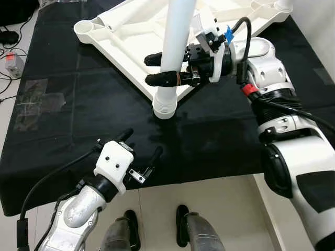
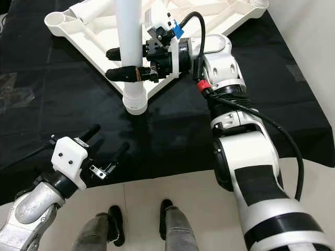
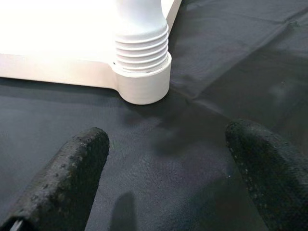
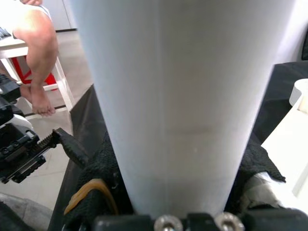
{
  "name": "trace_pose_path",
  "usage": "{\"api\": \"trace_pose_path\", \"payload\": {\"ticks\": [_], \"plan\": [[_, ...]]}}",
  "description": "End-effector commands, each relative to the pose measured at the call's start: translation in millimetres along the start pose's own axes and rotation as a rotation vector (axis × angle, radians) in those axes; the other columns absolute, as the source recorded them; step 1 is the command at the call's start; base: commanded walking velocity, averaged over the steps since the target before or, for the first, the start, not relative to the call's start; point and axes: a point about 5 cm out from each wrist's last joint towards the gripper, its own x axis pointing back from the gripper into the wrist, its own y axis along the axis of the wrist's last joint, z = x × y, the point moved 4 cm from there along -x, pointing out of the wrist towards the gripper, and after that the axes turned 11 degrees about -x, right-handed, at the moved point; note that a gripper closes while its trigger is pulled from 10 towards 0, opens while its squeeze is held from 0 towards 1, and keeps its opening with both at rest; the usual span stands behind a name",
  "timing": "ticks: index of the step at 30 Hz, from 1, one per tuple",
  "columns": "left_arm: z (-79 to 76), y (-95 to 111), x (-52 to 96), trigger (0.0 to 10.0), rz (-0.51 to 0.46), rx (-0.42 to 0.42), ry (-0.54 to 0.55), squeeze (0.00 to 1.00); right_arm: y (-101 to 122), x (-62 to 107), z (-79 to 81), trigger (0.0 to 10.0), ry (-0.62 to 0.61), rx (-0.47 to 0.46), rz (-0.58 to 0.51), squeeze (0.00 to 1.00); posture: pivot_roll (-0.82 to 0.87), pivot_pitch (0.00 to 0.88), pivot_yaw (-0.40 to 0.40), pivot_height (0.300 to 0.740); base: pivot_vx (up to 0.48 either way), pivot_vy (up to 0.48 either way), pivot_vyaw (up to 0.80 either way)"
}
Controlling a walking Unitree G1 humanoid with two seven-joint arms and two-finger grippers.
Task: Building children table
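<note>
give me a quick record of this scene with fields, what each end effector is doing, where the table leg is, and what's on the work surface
Right end effector: shut on the white table leg, fingers on either side of it
Table leg: upright, threaded end seated in the corner socket of the upturned white tabletop
Left end effector: open, empty, hovering over the black cloth near the socket
Work surface: black cloth under the tabletop
Background: a person's bare leg by a stool in the right wrist view

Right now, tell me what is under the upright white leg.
The white leg, held by the right gripper, stands in the corner socket of the upturned tabletop, on black cloth. Its threads show; its tip is hidden inside.
</note>
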Motion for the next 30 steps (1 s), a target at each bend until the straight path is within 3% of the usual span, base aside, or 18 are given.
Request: {"api": "trace_pose_path", "payload": {"ticks": [1,21,26,30], "plan": [[-5.9,1,3.4,10.0,0.005,0.015,-0.022,0.0,-44,-7.9,3.6,10.0,0.0,-0.129,0.123,0.0,0.03,0.394,-0.047,0.74,0.0,0.0,0.0],[-4.2,1,2.3,10.0,0.004,0.012,-0.023,0.0,-57,-12.6,3.1,10.0,-0.17,-0.244,0.118,0.0,0.02,0.402,-0.044,0.74,0.0,0.0,0.0],[-3.7,1,2.0,10.0,0.003,0.011,-0.023,0.0,-63,-10.7,3.4,10.0,-0.251,-0.284,0.108,0.0,0.02,0.404,-0.038,0.74,0.0,0.0,0.0],[-3.5,1,1.8,10.0,0.003,0.011,-0.024,0.0,-72,-10.0,5.5,10.0,-0.429,-0.354,0.065,0.0,0.01,0.409,-0.042,0.74,0.0,0.0,0.0]]}}
